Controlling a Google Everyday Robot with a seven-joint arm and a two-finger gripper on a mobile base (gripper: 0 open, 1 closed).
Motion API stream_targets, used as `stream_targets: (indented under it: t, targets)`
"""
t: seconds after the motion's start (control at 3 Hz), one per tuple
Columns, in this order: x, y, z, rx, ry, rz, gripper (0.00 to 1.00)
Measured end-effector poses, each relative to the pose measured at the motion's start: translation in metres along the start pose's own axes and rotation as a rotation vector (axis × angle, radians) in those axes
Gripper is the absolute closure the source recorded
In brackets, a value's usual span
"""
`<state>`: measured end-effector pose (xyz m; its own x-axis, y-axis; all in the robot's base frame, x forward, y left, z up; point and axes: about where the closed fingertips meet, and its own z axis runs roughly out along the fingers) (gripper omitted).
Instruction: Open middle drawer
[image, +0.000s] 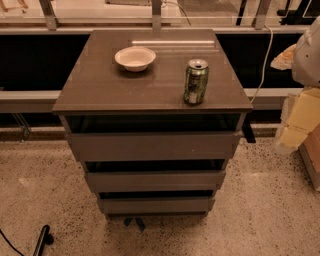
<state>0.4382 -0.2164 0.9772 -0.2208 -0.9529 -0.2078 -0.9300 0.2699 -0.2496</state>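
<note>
A dark grey-brown cabinet (100, 90) stands on the speckled floor with three handleless drawer fronts stacked down its face. The middle drawer (155, 181) is the long slim panel between the taller top drawer (152, 146) and the narrowest bottom drawer (156, 205). A dark gap shows above each front. My arm's pale segments (302, 112) come in at the right edge. A small dark part of the cabinet hangs beside the right end of the top drawer, apart from the middle drawer.
A white bowl (135, 58) and a green can (195, 81) stand on the cabinet top. A railing and glass wall run behind. A white cable (264, 60) hangs at the back right. A black cable and wheel (42, 241) lie at the lower left floor.
</note>
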Motion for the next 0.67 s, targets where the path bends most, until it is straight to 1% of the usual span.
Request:
stream_targets:
  t: [0.33,0.67]
  targets:
    - [0.004,-0.001,0.009,-0.012,-0.009,0.020,0.00]
    - [0.019,-0.006,0.043,-0.062,-0.039,0.089,0.00]
